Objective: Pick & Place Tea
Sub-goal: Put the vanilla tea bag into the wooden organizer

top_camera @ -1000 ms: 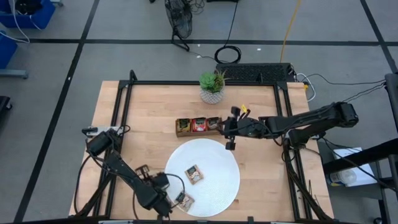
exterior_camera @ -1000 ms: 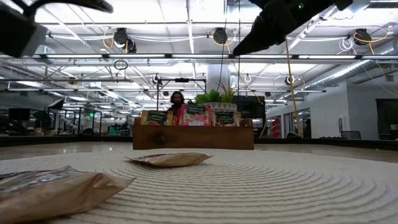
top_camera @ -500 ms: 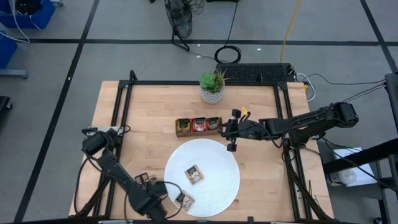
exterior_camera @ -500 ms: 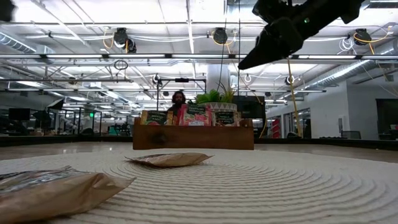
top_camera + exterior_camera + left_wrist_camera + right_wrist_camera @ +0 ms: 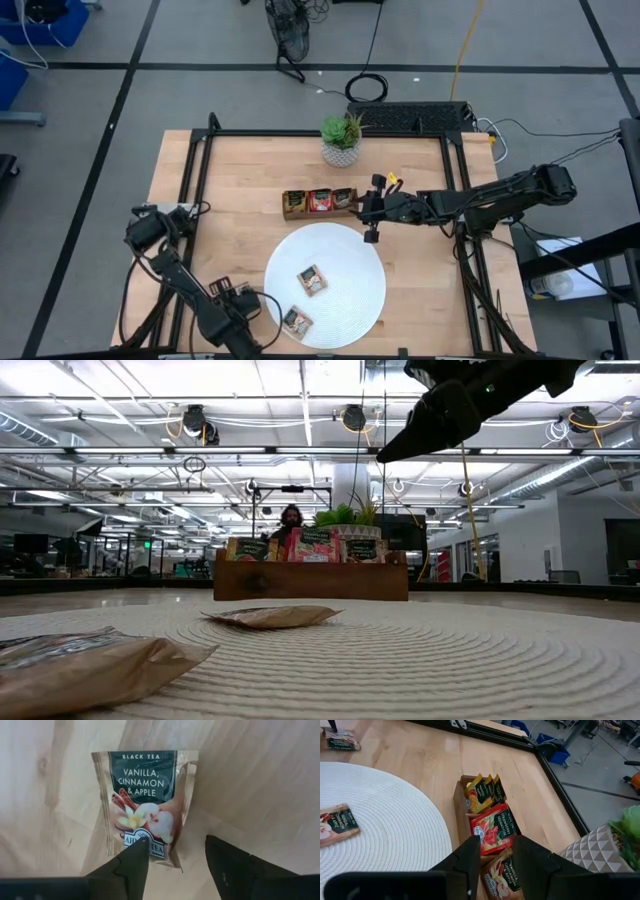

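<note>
- Left gripper (image 5: 172,857), fingers apart, hovered over a tan sachet (image 5: 146,805) on the table at seven o'clock, poised to grasp.
- Right gripper (image 5: 492,862), fingers apart and empty, hung over the wooden tray (image 5: 461,807) at center, likely restocking.

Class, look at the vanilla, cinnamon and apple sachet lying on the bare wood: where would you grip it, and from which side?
Probably from straight above: the sachet lies flat on the table, offering no raised side. Pinch across its bottom edge, nearest the open left gripper hovering over it.
</note>
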